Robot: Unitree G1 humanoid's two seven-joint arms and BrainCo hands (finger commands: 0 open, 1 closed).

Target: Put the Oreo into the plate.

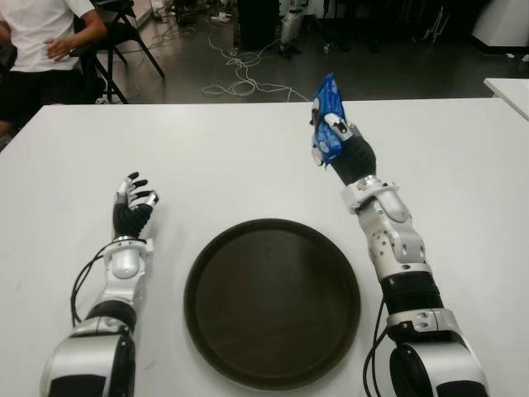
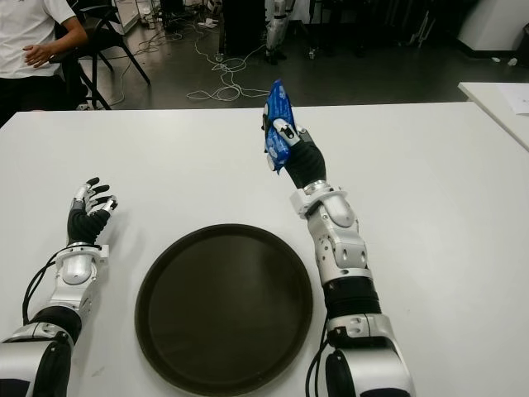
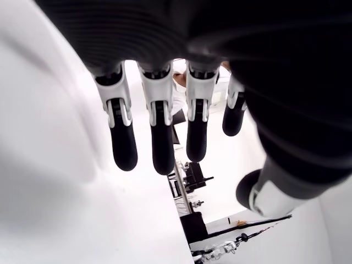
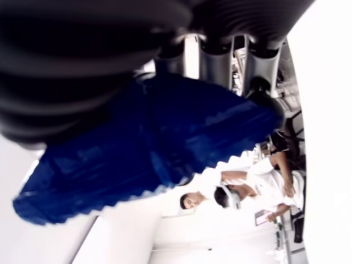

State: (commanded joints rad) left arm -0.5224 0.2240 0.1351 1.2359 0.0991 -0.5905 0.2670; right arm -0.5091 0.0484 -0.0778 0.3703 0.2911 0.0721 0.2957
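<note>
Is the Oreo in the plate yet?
Not yet. The right hand holds the Oreo above the table, beyond the empty plate.

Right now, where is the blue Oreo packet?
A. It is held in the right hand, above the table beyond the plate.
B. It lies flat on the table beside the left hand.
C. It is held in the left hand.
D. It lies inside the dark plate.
A: the right hand is closed on the Oreo packet, raised beyond the plate, while the left hand holds nothing.

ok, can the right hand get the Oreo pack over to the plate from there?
Probably yes. The right hand holds the Oreo pack off the table, beyond the plate; only bare table lies between them. The left hand is left of the plate.
</note>
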